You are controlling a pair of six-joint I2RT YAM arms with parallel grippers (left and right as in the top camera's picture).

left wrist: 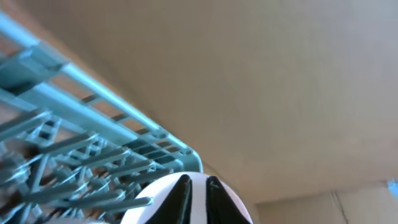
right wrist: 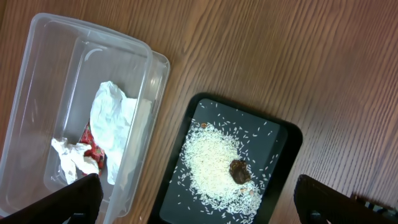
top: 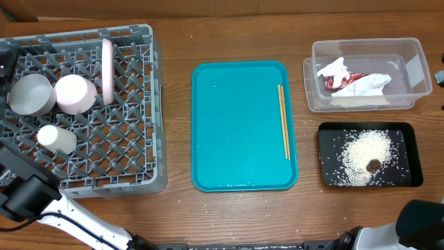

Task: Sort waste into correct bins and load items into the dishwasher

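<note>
– While the overhead view takes in the whole surface [top: 229, 35], what do the wrist views add?
– Right wrist: the right gripper [right wrist: 196, 186] has its jaws wide apart with nothing between them, over the black tray [right wrist: 283, 140]. Overhead catches only that arm's edge. The rice [right wrist: 208, 158] sits in one heap with stray grains around it, and the brown scrap [right wrist: 238, 171] is at the heap's edge. Just beside the tray, the clear tub [right wrist: 37, 74] holds the napkin [right wrist: 112, 121] and the red wrapper [right wrist: 93, 149].
– Left wrist?
– Blurred, close on the crate lattice [left wrist: 74, 168]. The left gripper [left wrist: 198, 190] has its jaws nearly together, a thin slit between them and a white rounded surface behind. Whether they pinch anything I cannot tell. Overhead shows these jaws only at its left edge.
– Dishes?
– Seen overhead only, all in the grey crate [top: 139, 177], mostly in its left half. The plate [top: 107, 66] stands on edge, its rim line running top to bottom of frame. The grey-green bowl [top: 31, 94] and the pinkish bowl [top: 75, 94] are side by side. The white cup [top: 57, 137] is nearer the frame's bottom and appears to lie on its side.
– Axes?
– The tub and black tray run left-right. The teal tray [top: 236, 125] runs top-bottom, and the chopsticks [top: 284, 121] lie along its right edge, parallel to it.
</note>
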